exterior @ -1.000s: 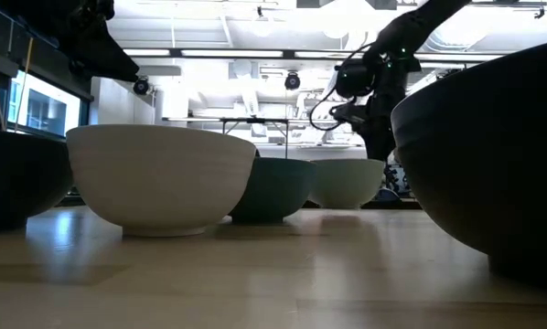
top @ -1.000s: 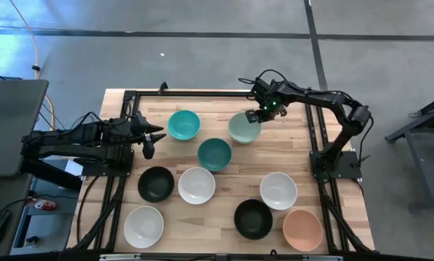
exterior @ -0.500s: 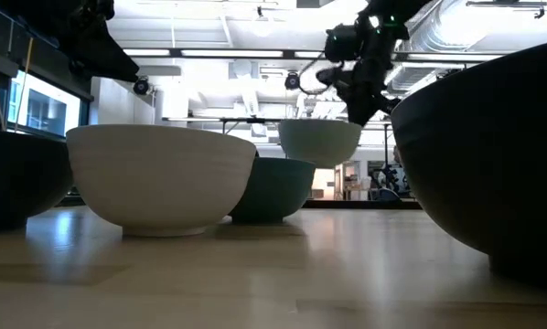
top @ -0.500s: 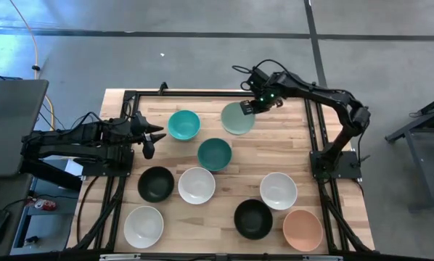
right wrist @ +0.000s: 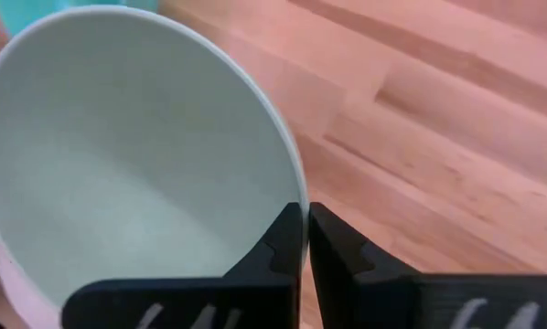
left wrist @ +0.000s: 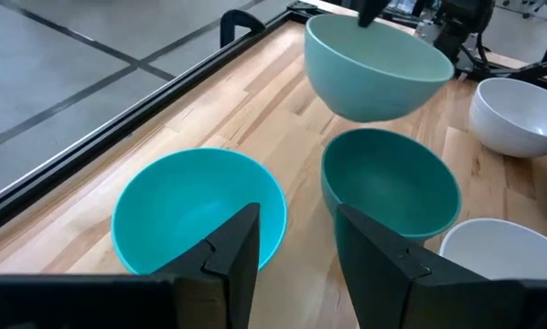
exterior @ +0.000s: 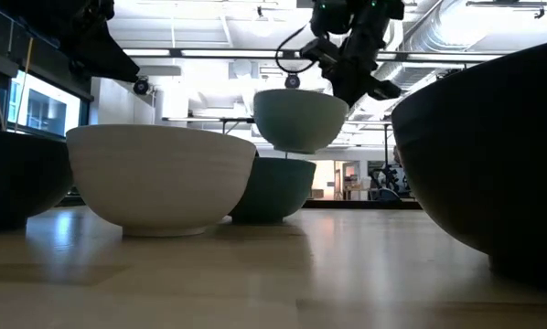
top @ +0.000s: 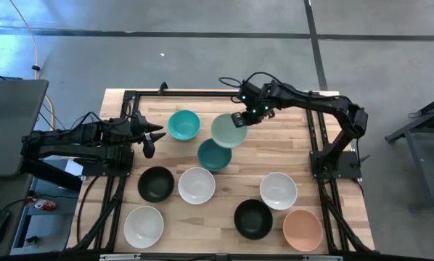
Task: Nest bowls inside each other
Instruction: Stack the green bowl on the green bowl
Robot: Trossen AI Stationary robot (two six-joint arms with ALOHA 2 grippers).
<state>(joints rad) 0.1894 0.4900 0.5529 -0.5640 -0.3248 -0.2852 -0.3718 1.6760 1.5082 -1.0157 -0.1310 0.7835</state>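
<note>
free: bare table right of dark teal bowl | blocked: bright teal bowl left

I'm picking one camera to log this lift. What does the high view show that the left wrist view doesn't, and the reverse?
Only the high view shows the pink bowl, both black bowls, and the left pincer waiting at the table's left edge. Only the left wrist view shows clear air between the mint bowl and the dark teal bowl under it. Both show the right pincer holding the mint bowl's rim, and the bright teal bowl.
</note>
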